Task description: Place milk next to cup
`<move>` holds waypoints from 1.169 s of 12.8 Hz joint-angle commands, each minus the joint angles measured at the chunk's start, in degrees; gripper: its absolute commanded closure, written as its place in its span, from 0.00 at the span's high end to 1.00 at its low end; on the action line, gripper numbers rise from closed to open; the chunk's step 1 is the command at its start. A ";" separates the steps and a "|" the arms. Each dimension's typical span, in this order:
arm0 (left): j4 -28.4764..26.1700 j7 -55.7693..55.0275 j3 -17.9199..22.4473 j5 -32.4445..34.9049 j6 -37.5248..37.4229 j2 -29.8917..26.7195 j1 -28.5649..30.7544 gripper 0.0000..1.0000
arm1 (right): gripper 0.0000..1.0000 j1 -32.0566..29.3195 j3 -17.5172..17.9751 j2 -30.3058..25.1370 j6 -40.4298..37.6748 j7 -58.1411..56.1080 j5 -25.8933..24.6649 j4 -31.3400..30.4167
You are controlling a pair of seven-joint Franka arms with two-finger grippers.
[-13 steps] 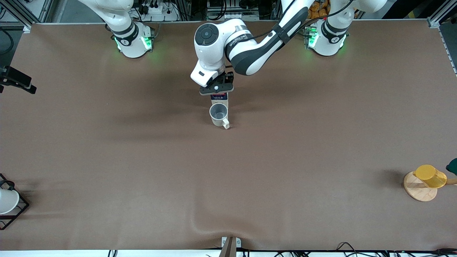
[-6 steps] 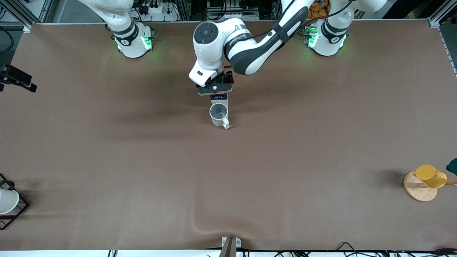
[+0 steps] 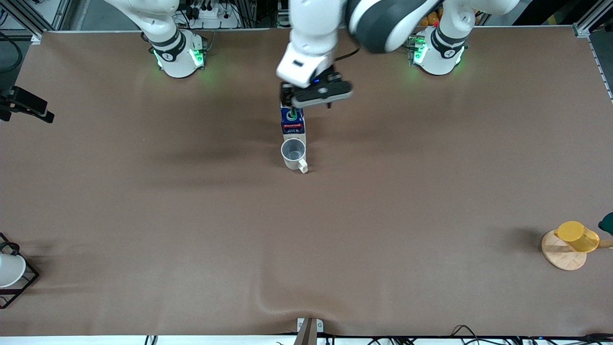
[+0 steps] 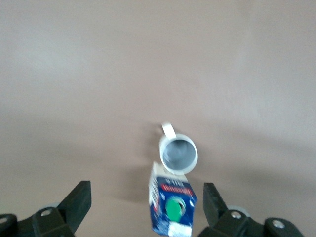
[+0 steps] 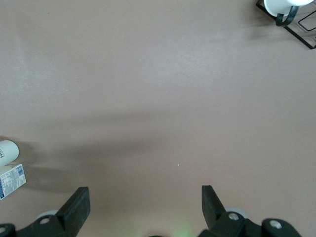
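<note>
Above the small dark blue gable-top milk carton (image 3: 292, 123), upright on the brown counter (image 3: 383, 215) touching the cream-white ceramic mug (image 3: 293, 154) at its 12 o'clock: left gripper (image 3: 313, 94), jaws apart (carton released). Best lifted straight, avoiding the green cap (image 4: 174, 207). Right gripper (image 5: 143, 207) waiting, jaws apart.

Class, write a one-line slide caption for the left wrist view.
Open left gripper above the upright milk, standing right beside the cup.

Occlusions and cut-offs:
- milk (image 3: 292, 125): the left gripper (image 3: 313, 93) is covering its top edge in the front view; the cup (image 3: 293, 154) is masking its base.
- white cup in a wire rack (image 3: 10, 270): the frame edge is cropping it.
- right gripper (image 5: 143, 205): only the fingertips are showing.
</note>
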 commanded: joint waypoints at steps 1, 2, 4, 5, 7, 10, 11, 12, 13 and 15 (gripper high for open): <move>-1.86 3.41 -0.24 0.57 -1.46 -4.84 8.16 1.00 | 1.00 1.02 -0.06 -0.54 -0.81 1.48 0.61 0.16; -1.94 3.77 -0.23 0.57 -1.64 -5.37 11.06 1.00 | 1.00 1.02 -0.06 -0.54 -0.90 1.91 0.61 0.16; -1.77 8.75 -0.50 -1.26 -2.17 -6.17 15.99 1.00 | 1.00 1.72 -0.06 -0.63 -0.99 2.27 0.61 0.25; -1.77 12.53 -0.15 -1.54 -3.04 -7.13 17.49 1.00 | 1.00 1.72 -0.06 -0.63 -1.25 2.27 0.61 0.42; -1.42 22.70 -0.23 -1.54 -5.77 -7.49 23.72 1.00 | 1.00 1.81 -0.06 -0.63 -1.51 2.36 0.69 0.51; -1.94 41.08 6.22 -6.88 -7.87 -9.68 28.24 1.00 | 1.00 2.86 0.03 -0.54 -1.43 4.46 0.69 0.51; -1.60 46.18 10.27 -7.60 -9.53 -10.12 26.75 1.00 | 1.00 3.12 0.03 -0.54 -1.43 4.99 0.69 0.51; -1.68 51.36 13.01 -7.61 -10.25 -10.73 26.73 1.00 | 1.00 3.21 0.03 -0.54 -1.52 4.99 0.69 0.51; -1.68 55.50 14.69 -7.61 -11.47 -11.09 27.00 1.00 | 1.00 3.13 -0.06 -0.54 -1.86 4.91 0.69 0.51; -1.86 60.89 17.34 -7.69 -14.55 -12.40 27.17 1.00 | 1.00 3.13 -0.15 -0.37 -1.87 4.99 0.69 0.51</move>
